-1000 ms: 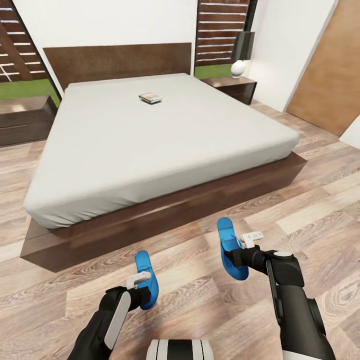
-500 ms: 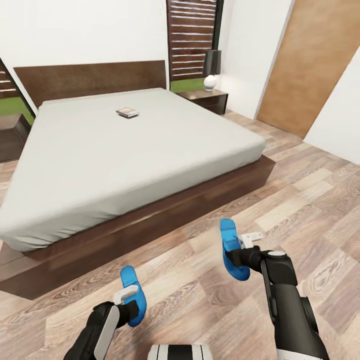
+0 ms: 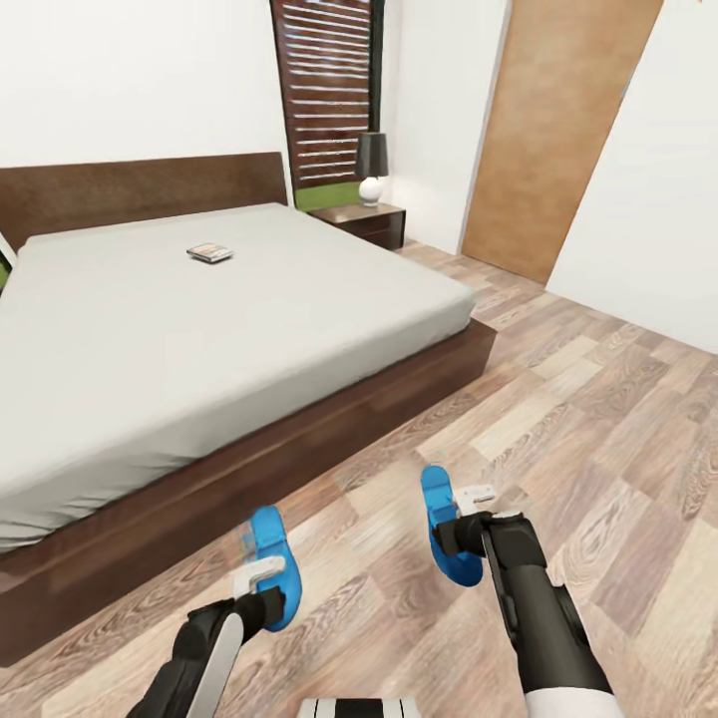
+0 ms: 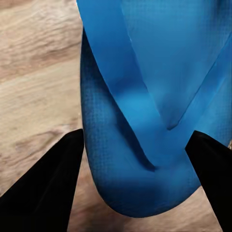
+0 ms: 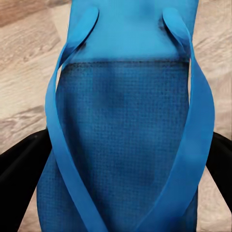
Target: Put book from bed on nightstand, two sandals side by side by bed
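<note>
The bedroom view has swung right along the bed (image 3: 249,339); my left gripper (image 3: 261,590) and right gripper (image 3: 451,527) each clamp a sandal (image 3: 271,553), ready for placing.

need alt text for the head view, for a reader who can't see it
Each gripper, left and right, holds a blue sandal, left and right, over the wood floor beside a large bed. A small book lies on the mattress; a nightstand with a lamp stands beyond.
</note>
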You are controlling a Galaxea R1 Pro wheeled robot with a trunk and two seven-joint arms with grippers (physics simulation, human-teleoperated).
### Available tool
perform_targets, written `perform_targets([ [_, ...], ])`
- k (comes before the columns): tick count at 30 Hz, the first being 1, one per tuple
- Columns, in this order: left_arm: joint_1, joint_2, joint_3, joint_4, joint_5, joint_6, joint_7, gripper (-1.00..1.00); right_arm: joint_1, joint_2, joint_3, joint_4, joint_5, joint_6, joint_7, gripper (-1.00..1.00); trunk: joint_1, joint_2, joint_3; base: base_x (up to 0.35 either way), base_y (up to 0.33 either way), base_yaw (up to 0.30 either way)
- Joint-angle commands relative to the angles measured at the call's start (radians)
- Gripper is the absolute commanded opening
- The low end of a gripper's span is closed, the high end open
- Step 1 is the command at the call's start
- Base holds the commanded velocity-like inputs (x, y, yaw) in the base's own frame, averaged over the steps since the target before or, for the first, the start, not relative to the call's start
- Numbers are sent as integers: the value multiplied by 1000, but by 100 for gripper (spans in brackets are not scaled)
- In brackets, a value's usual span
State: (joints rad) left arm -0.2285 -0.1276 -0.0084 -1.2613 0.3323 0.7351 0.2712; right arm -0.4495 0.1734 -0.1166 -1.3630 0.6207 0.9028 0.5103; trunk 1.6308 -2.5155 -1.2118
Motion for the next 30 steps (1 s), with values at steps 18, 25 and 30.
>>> perform_targets([
  [18,-61,1,-154,204,116,59,125,-100,-2,1,45,11,11,-6,10,-100,-8,4,69,0,0,-262],
  [25,-87,1,-149,263,148,51,125,-100,4,1,42,-14,11,-7,15,-100,-11,5,96,0,0,-102],
  [30,-90,1,-148,269,152,49,125,-100,5,1,38,-17,11,-16,17,-100,-14,7,115,0,0,-11],
])
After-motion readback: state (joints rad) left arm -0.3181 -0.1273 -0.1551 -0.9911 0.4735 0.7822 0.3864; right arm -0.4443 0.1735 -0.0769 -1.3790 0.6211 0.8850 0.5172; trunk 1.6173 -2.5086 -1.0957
